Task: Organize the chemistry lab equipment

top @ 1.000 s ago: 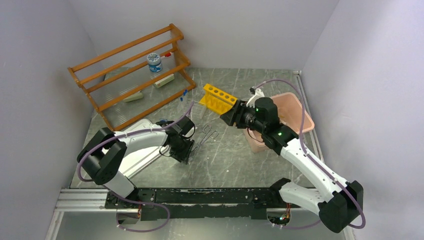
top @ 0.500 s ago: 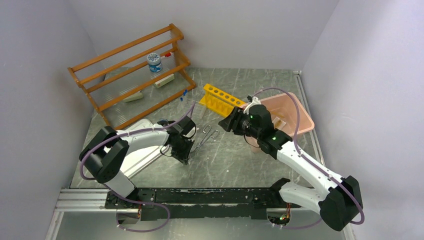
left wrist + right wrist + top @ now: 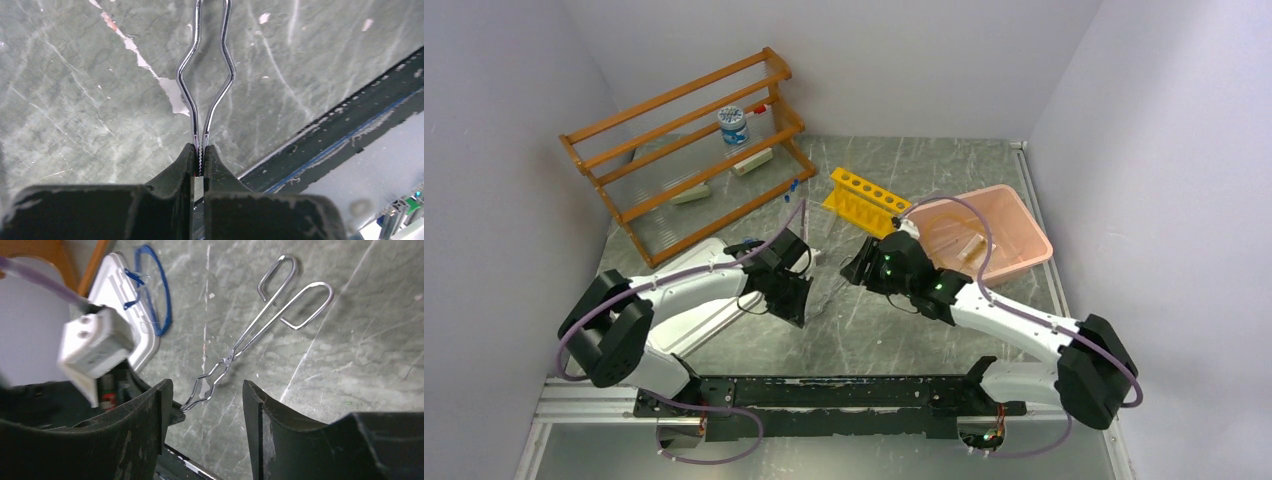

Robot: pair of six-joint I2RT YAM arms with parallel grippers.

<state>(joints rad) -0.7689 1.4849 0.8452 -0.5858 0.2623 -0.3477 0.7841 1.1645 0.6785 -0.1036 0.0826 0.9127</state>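
The metal tweezers [image 3: 207, 75] are scissor-style tongs lying on the grey table. My left gripper [image 3: 201, 152] is shut on their tip end; it shows in the top view [image 3: 799, 305]. My right gripper [image 3: 207, 390] is open and empty, hovering well above the two handle loops, with the tweezers [image 3: 260, 325] stretching away from it to the left gripper. In the top view the right gripper [image 3: 856, 268] faces the left one and covers part of the tweezers. Blue-framed safety glasses lie on a white tray beside the left arm.
A yellow tube rack [image 3: 864, 198] stands behind the grippers. A pink bin [image 3: 1014, 245] holding a small tan piece sits at the right. The orange-brown wooden shelf [image 3: 624, 205] stands at the back left with a jar [image 3: 733, 124] on it. A tiny blue item [image 3: 794, 187] lies by its foot.
My right arm has swung left and down from over the pink bin to the tweezers. My left gripper has just closed on the tweezers' tips, shifting only slightly.
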